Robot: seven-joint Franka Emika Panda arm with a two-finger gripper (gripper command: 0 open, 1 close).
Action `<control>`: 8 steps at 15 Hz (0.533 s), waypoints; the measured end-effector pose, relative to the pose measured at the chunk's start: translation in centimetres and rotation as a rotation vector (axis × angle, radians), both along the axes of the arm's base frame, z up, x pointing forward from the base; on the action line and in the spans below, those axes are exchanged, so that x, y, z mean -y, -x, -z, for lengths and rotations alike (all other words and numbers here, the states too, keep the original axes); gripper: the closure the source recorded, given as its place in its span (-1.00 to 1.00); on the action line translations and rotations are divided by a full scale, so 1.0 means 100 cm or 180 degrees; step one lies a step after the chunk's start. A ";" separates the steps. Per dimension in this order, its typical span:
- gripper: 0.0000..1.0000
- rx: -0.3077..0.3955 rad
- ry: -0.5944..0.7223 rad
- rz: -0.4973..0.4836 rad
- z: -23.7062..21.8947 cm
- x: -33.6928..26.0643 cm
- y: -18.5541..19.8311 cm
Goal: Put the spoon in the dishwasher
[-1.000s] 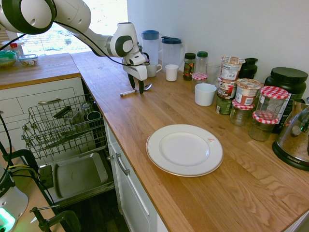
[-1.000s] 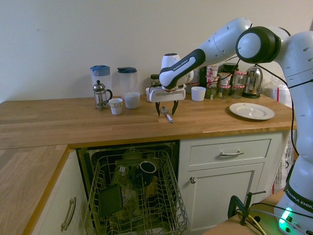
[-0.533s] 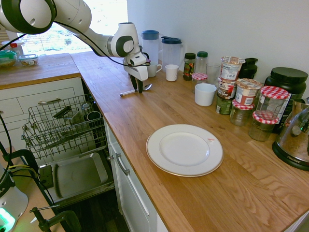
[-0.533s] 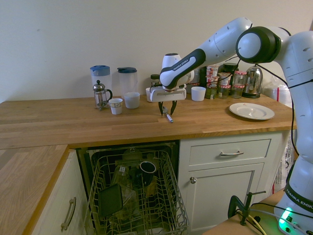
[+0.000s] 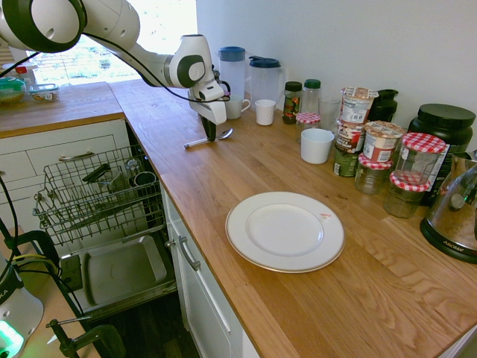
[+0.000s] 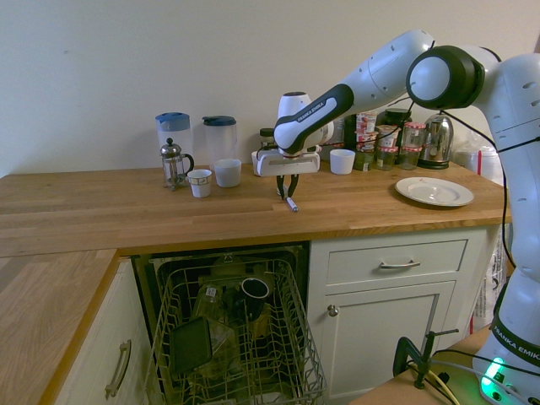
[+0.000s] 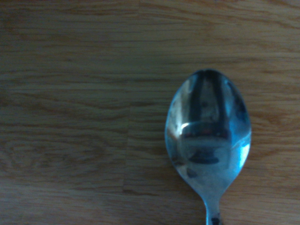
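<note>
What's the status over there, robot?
Gripper down at the spoon, fingers nearly together around its handle. Spoon on the counter, not lifted. Dishwasher open, path clear.

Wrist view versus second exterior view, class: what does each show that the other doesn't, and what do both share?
Only the wrist view shows the spoon's oval bowl close up, with reflections in it. Only the second exterior view shows the gripper down at the spoon's handle, the white plate, the mugs and jars, and the dishwasher rack pulled out below. Both show the spoon lying on the wooden counter.
</note>
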State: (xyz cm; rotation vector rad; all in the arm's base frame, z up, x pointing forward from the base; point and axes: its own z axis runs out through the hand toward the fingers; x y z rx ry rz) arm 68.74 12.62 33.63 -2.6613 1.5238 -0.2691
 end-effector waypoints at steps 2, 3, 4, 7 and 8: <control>1.00 -0.0011 0.0002 -0.0016 -0.001 -0.004 0.001; 1.00 -0.0018 0.0003 -0.0021 -0.001 -0.006 0.001; 1.00 -0.0023 0.0005 -0.0023 -0.002 -0.006 0.002; 1.00 -0.0023 0.0004 -0.0021 -0.006 -0.007 0.006; 1.00 -0.0017 0.0003 -0.0024 -0.012 -0.006 0.011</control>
